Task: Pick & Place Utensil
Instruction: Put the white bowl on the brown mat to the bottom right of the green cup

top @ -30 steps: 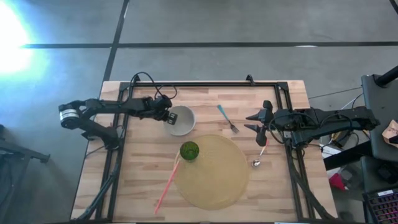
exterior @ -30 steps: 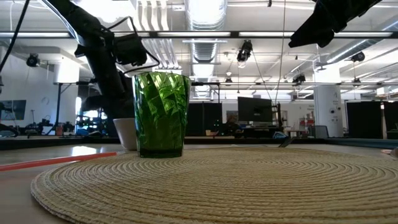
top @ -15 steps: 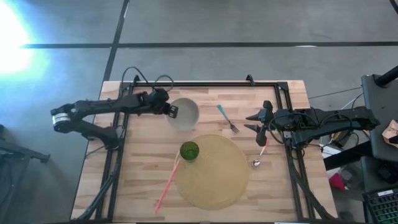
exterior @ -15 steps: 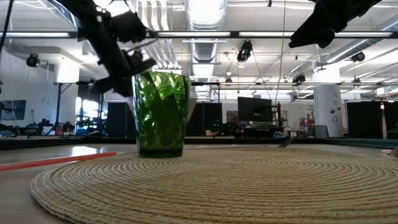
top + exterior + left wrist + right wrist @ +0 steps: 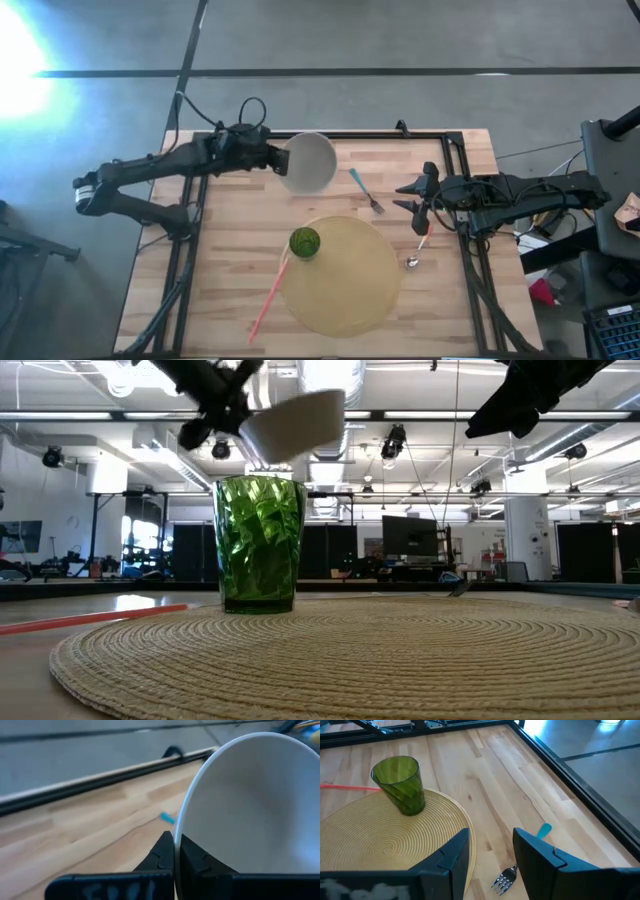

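Note:
My left gripper [image 5: 274,160] is shut on a white bowl [image 5: 309,162], held high over the table's far middle; the low view shows the bowl [image 5: 296,424] above the green cup [image 5: 260,544]. A fork with a blue handle [image 5: 366,191] lies flat on the wood to the right of the bowl. Near the right rail lies a spoon [image 5: 417,251] with a red handle. My right gripper [image 5: 414,198] hangs open above the wood between fork and spoon, touching nothing; the right wrist view shows the fork [image 5: 504,879] just past its fingers. My left gripper pinches the bowl's rim [image 5: 176,836] on the side toward the table's left, with one finger [image 5: 162,854] outside the wall and one finger [image 5: 196,859] inside. The fingers come from the table's left, slanting downward. The bowl is lifted clear and tilted.
A round woven placemat [image 5: 350,290] covers the near middle, with the green cup [image 5: 305,242] standing on its far left part. A thin red stick [image 5: 268,298] lies at the mat's left edge. Black rails [image 5: 462,150] frame the table.
My left gripper has risen and drawn toward the table's far edge, tipping its fingers upward, with the bowl still in its hold. The bowl, standing on the wood a second ago, has been lifted well clear and tilted. My right arm has kept still.

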You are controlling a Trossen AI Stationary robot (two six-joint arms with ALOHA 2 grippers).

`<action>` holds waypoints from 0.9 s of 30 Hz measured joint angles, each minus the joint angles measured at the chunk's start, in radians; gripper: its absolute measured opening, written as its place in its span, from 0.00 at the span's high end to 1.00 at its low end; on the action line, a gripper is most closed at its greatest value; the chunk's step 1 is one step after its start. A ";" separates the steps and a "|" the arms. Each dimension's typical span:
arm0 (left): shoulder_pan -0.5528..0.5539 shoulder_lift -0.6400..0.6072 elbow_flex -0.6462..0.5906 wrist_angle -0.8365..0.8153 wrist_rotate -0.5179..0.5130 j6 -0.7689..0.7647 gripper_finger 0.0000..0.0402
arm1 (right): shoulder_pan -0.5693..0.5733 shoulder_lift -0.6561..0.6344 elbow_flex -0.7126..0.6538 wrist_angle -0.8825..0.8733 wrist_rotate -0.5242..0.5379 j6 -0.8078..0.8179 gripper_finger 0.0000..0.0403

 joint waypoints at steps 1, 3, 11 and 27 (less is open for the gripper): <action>-0.019 0.005 0.024 -0.007 -0.012 0.005 1.00 | 0.000 0.000 0.000 -0.002 0.000 0.000 0.63; -0.056 0.018 0.072 -0.024 -0.049 0.009 1.00 | 0.000 0.000 0.000 -0.012 0.000 0.001 0.63; -0.212 0.109 0.254 -0.123 -0.169 0.006 1.00 | 0.000 0.000 0.000 -0.027 0.000 0.000 0.63; -0.455 0.351 0.521 -0.267 -0.233 -0.101 1.00 | 0.000 -0.003 0.000 -0.183 0.013 0.026 0.63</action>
